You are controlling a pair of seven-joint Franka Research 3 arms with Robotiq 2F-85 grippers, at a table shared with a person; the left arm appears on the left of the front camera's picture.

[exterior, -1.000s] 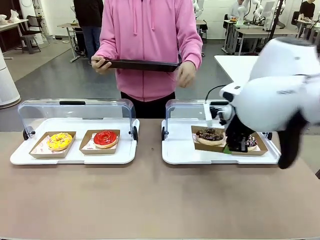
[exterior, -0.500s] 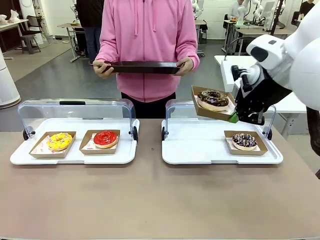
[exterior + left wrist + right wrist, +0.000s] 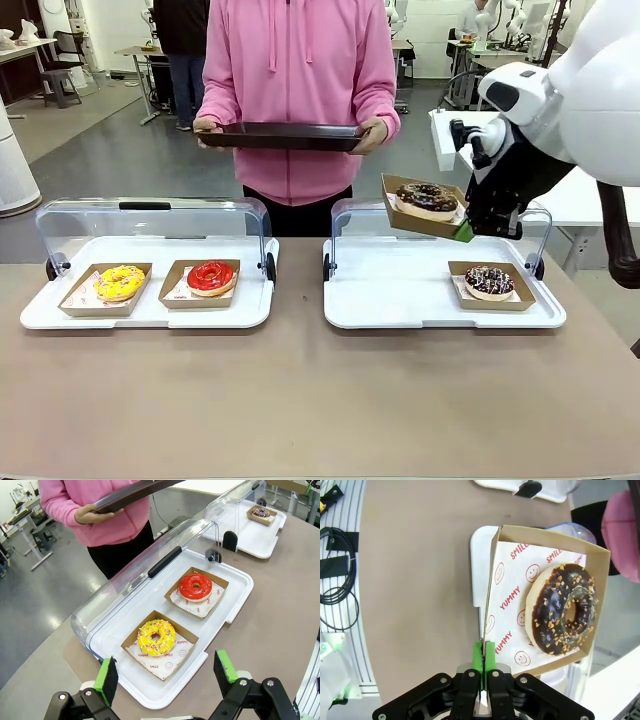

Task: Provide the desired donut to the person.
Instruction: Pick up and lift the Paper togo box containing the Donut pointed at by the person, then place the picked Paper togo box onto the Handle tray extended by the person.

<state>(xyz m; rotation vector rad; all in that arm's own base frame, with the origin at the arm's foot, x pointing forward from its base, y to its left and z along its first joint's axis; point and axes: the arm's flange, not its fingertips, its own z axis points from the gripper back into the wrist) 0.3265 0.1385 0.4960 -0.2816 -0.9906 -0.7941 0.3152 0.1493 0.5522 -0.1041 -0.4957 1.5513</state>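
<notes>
A chocolate donut point(image 3: 427, 197) with nut bits lies in a brown card box point(image 3: 420, 223) that hangs tilted in the air above the right white tray point(image 3: 400, 300). My right gripper point(image 3: 465, 232) is shut on the box's near edge; in the right wrist view its green pads point(image 3: 478, 656) pinch the box wall point(image 3: 489, 597) beside the donut point(image 3: 565, 609). The person point(image 3: 295, 80) in a pink hoodie stands across the table, holding a dark flat tray point(image 3: 282, 136) in both hands. My left gripper point(image 3: 166, 669) is open off to the left of the left white tray.
The left white tray point(image 3: 150, 315) holds a yellow donut point(image 3: 120, 282) and a red donut point(image 3: 210, 276) in card boxes. A sprinkled chocolate donut point(image 3: 489, 282) stays on the right tray. Both trays have clear lids point(image 3: 150, 215) raised at the back.
My right gripper lifted the boxed nut donut off the right tray and carried it up toward the person. The person kept holding the dark tray.
</notes>
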